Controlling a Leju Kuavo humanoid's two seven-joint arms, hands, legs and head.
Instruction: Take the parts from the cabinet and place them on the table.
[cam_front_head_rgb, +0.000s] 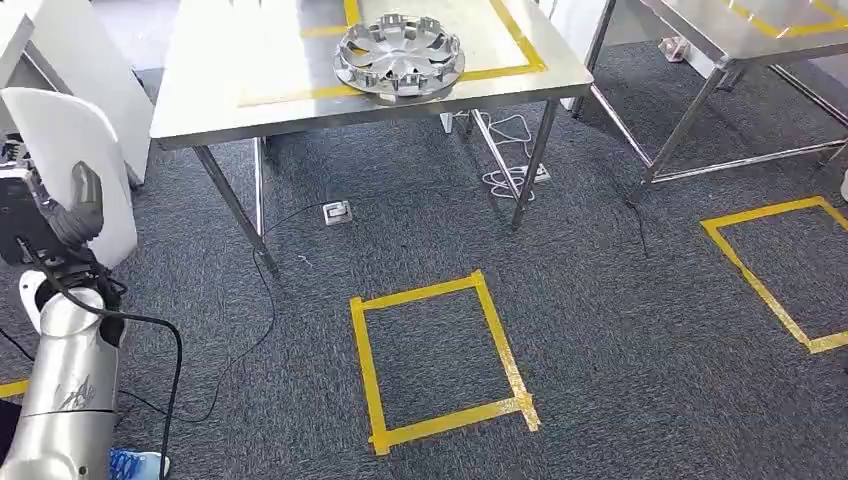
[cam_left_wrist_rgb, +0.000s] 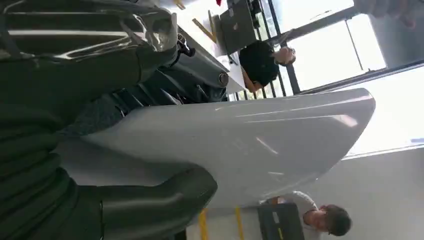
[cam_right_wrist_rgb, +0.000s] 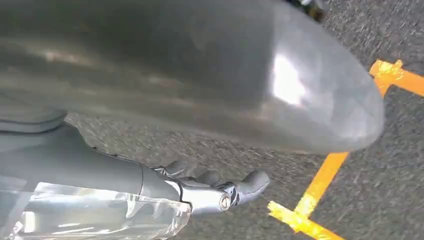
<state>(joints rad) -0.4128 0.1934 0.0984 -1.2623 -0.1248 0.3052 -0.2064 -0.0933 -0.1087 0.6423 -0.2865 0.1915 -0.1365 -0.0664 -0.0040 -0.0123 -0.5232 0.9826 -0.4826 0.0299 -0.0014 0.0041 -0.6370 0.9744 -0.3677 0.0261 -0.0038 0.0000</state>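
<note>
My left hand (cam_front_head_rgb: 62, 228) is raised at the left edge of the head view and grips a white curved panel (cam_front_head_rgb: 70, 165) that stands upright above it. In the left wrist view the same white panel (cam_left_wrist_rgb: 240, 145) lies between the thumb (cam_left_wrist_rgb: 150, 202) and the dark fingers (cam_left_wrist_rgb: 75, 75). A silver hubcap (cam_front_head_rgb: 400, 55) lies on the steel table (cam_front_head_rgb: 250, 110) ahead, inside a yellow tape outline. My right hand (cam_right_wrist_rgb: 200, 192) hangs over the grey carpet with its fingers stretched out and nothing in them.
Yellow tape squares mark the carpet in front of me (cam_front_head_rgb: 440, 355) and at the right (cam_front_head_rgb: 770, 270). A second steel table (cam_front_head_rgb: 700, 40) stands at the back right. A floor socket (cam_front_head_rgb: 337, 211) and cables lie under the table. Two people (cam_left_wrist_rgb: 262, 62) (cam_left_wrist_rgb: 320, 220) are nearby.
</note>
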